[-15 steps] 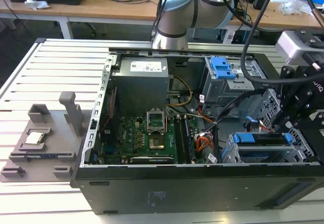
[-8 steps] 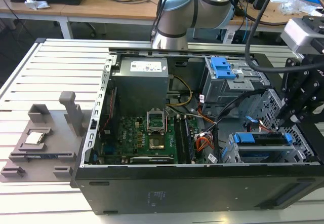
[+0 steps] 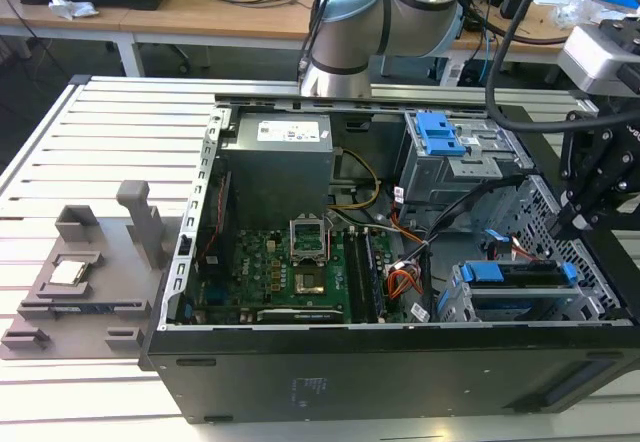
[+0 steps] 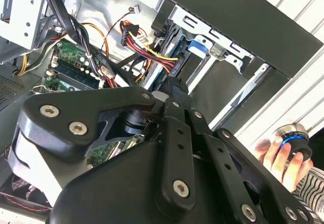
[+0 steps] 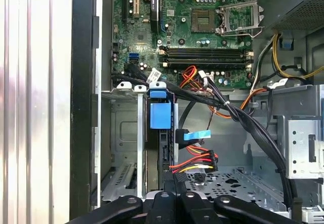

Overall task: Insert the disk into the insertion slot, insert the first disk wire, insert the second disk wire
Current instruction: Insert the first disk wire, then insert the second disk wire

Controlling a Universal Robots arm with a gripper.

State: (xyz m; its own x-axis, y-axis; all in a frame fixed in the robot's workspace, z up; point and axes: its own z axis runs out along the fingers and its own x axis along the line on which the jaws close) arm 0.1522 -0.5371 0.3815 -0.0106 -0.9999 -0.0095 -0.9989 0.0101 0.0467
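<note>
The disk (image 3: 520, 274), in its bright blue carrier, sits inside the insertion slot (image 3: 520, 309), a perforated silver cage at the case's front corner on the exterior view's right. My black gripper (image 3: 562, 224) hangs just above the disk's near end, shut. In both wrist views the gripper (image 4: 172, 87) (image 5: 173, 193) points at a black connector (image 5: 174, 169) on red, yellow and black wires, right at the disk's edge (image 5: 164, 150); whether it grips the connector is hidden. A blue flat connector (image 5: 195, 135) hangs loose beside the carrier's blue tab (image 5: 160, 115).
A grey cage with a blue latch (image 3: 440, 137) stands behind the slot. The motherboard (image 3: 300, 262) and power supply (image 3: 280, 157) fill the case's middle. A black wire bundle (image 5: 253, 127) crosses near the gripper. A person's hand (image 4: 276, 153) rests on a round knob outside the case.
</note>
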